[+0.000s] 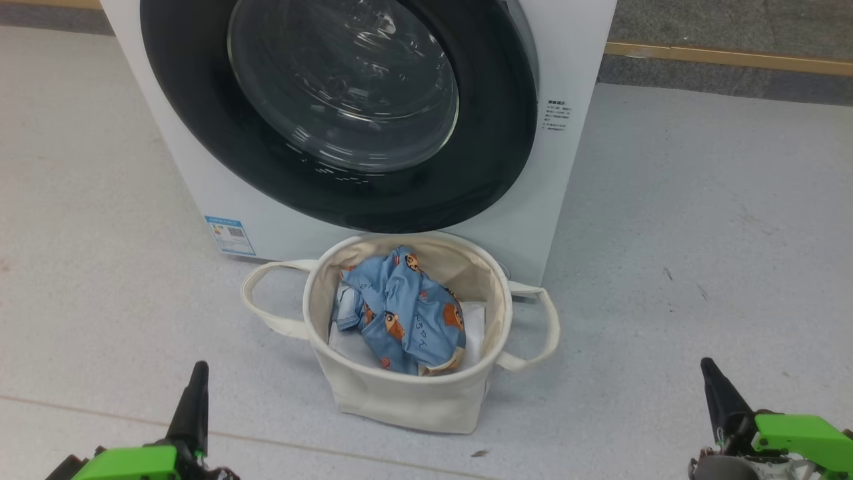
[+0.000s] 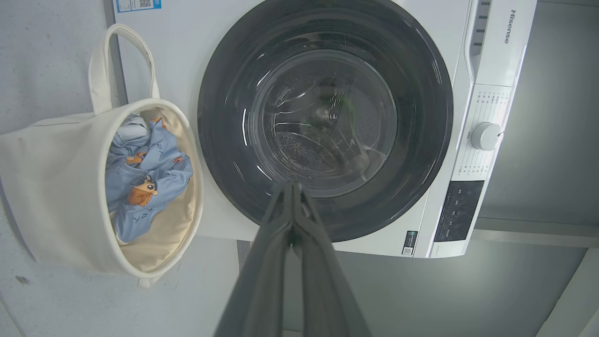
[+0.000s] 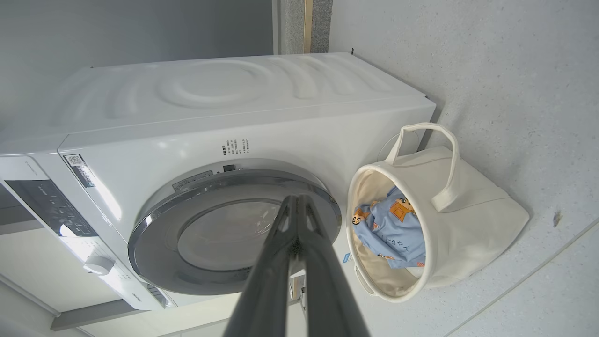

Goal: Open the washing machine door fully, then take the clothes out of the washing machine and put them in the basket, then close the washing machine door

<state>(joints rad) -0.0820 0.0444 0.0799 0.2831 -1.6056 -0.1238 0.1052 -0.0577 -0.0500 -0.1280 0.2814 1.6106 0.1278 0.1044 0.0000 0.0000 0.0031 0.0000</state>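
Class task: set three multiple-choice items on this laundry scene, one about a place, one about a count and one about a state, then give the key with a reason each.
1. Where does the light blue cartoon-print garment lie?
A. in the drum
B. in the round cream canvas basket
C. on the floor

2. How many looped handles has the basket?
A. one
B. two
C. four

3. How does the round black-rimmed glass door of the white washing machine stand?
A. shut
B. ajar
C. fully open

Key: 1 B, it sits crumpled inside the basket's rim; 2 B, one loop at each side; 3 B, its rim stands off the machine's front.
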